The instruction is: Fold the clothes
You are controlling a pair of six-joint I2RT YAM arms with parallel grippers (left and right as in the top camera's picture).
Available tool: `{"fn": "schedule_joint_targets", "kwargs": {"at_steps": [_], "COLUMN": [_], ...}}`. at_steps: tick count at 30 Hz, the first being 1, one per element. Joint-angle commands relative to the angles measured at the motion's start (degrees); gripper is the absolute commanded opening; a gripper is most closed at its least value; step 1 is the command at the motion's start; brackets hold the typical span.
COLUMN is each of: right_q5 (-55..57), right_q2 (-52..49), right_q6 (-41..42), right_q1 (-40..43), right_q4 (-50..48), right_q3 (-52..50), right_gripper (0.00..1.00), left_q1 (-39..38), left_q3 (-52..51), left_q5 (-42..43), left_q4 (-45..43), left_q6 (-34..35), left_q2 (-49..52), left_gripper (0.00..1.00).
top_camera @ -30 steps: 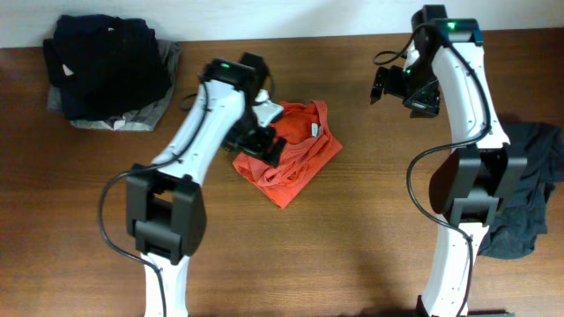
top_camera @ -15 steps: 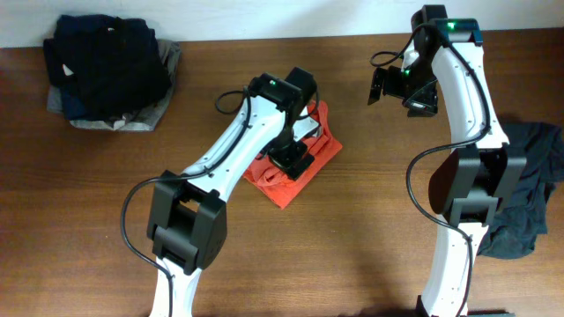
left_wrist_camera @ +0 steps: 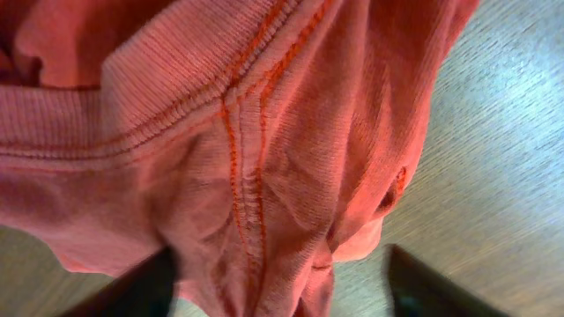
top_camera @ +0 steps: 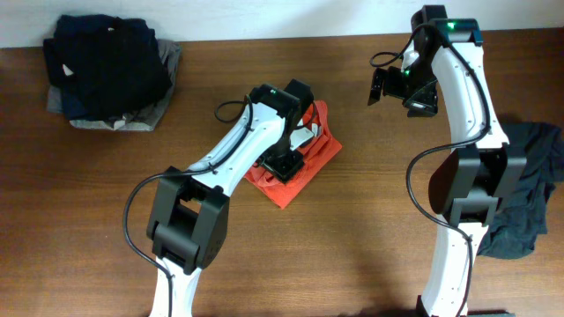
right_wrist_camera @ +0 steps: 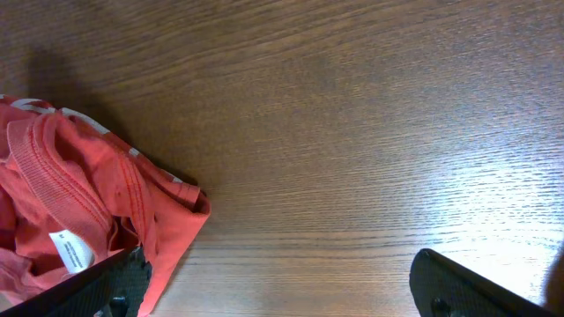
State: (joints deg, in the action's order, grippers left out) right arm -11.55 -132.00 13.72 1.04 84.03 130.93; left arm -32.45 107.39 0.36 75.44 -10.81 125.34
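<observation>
Left gripper hung low over the red-orange T-shirt, its fingers spread on either side of a bunched seam and not pinching it. That T-shirt lay crumpled at the middle of the table. Its white tag was too small to read. Beyond it, the right gripper hovered empty with its fingers wide apart.

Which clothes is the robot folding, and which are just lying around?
For the job:
- red-orange T-shirt, crumpled in the middle
- left gripper, right over the shirt

Just lying about:
- navy and grey pile, far left corner
- charcoal-black garment, right edge, partly behind the right arm
</observation>
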Motion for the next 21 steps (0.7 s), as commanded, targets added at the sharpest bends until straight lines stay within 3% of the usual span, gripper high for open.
{"fn": "schedule_joint_targets", "kwargs": {"at_steps": [1, 5, 6, 8, 21], "right_q5": [0.2, 1.05, 1.25, 1.68, 1.73], "right_q2": [0.15, 0.15, 0.15, 0.15, 0.15], "right_q6": [-0.24, -0.22, -0.22, -0.22, -0.22], "right_q1": [-0.33, -0.33, -0.33, -0.33, -0.33], "right_q4": [0.2, 0.2, 0.2, 0.2, 0.15], "right_q3": [0.48, 0.48, 0.48, 0.48, 0.48], "right_gripper": [0.99, 0.99, 0.99, 0.99, 0.99], "left_q1": [0.09, 0.09, 0.07, 0.09, 0.07], "left_q3": [-0.46, -0.46, -0.44, -0.44, -0.42], "left_q5": [-0.24, -0.39, -0.42, -0.42, -2.32], "left_q4": [-0.46, -0.39, -0.35, -0.13, 3.93], "left_q6": [0.07, 0.92, 1.01, 1.14, 10.23], "left_q2": [0.35, 0.33, 0.33, 0.33, -1.07], "left_gripper": [0.48, 0.38, 0.3, 0.02, 0.0]}}
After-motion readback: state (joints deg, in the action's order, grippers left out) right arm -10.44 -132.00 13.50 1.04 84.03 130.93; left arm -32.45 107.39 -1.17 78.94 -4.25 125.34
